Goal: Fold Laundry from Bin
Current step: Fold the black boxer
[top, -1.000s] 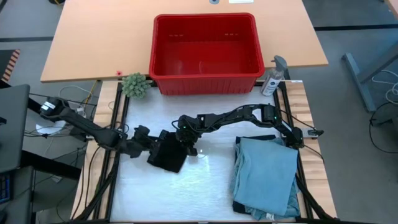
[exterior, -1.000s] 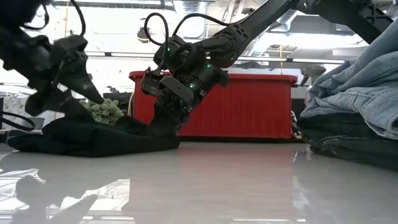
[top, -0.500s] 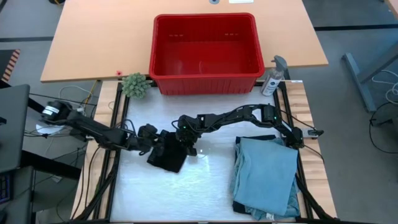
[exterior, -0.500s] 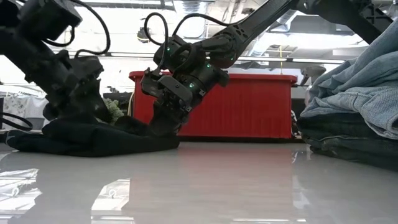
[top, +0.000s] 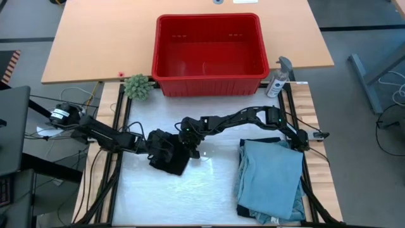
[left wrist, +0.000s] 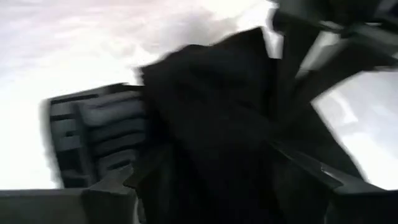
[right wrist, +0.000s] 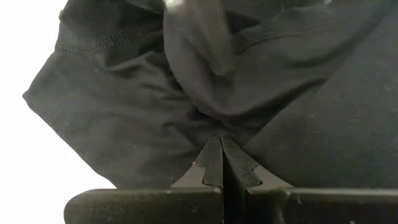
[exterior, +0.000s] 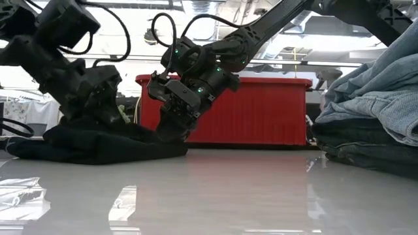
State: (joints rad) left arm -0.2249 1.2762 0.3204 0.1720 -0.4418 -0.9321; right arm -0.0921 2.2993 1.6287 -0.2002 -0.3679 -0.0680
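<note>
Two tools are working the small black item [top: 169, 156] lying mid-tabletop: the right tool [right wrist: 221, 163], fingers pressed together, is pinning its cloth, while the left tool [top: 156, 143], spread wide, is reaching onto its edge. Folding seems underway; next the left must probably close on a hem. The glossy white tabletop [top: 202, 196] is carrying folded denim [top: 271, 178] to the right; the empty bin [top: 209, 81] is sitting beyond, with bright windows behind.

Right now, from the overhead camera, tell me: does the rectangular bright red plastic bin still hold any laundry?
No, the rectangular bright red plastic bin shows only its bare red floor, with no garment inside it.
</note>
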